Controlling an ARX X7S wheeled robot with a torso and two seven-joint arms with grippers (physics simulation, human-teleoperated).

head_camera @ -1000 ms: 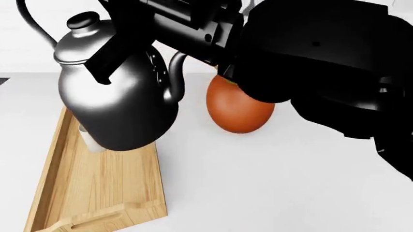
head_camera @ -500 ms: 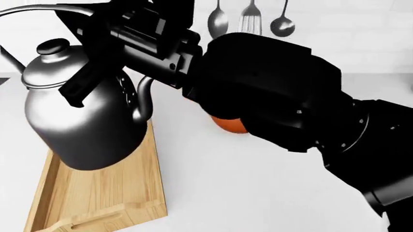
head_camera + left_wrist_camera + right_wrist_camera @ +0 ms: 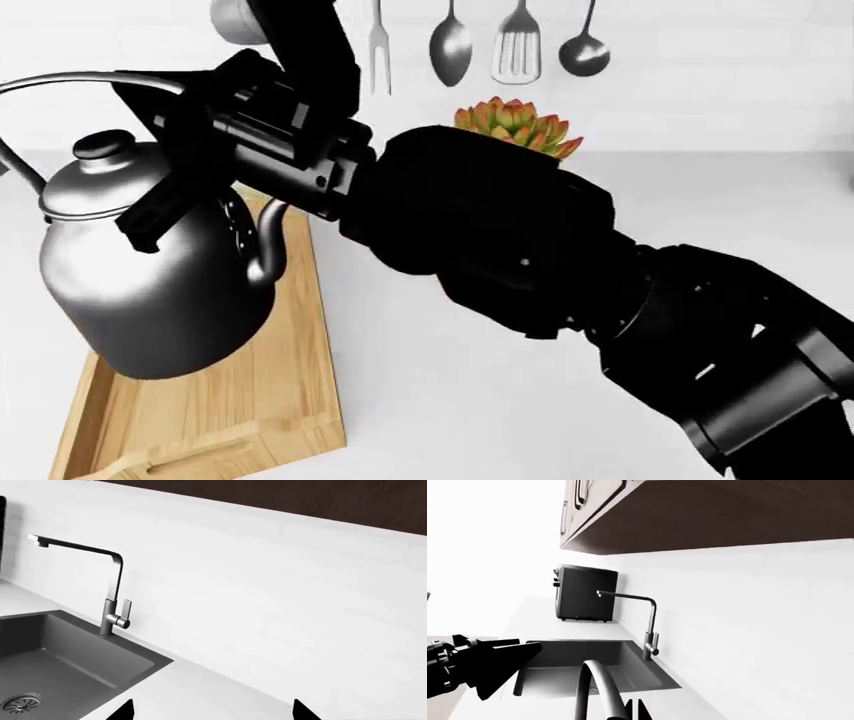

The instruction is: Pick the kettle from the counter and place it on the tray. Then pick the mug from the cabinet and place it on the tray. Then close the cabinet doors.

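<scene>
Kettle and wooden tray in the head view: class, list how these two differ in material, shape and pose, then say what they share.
The kettle is glossy dark metal; the tray is pale matte wood. The kettle is rounded, with lid, spout and arched handle; the tray is flat and rectangular with low sides. The kettle hangs tilted from the right pincer; the tray lies flat on the white counter. Both are in the left part of the head view, kettle over tray.

Glossy silver-black kettle [image 3: 154, 290], pale-wood tray [image 3: 214, 420]
</scene>
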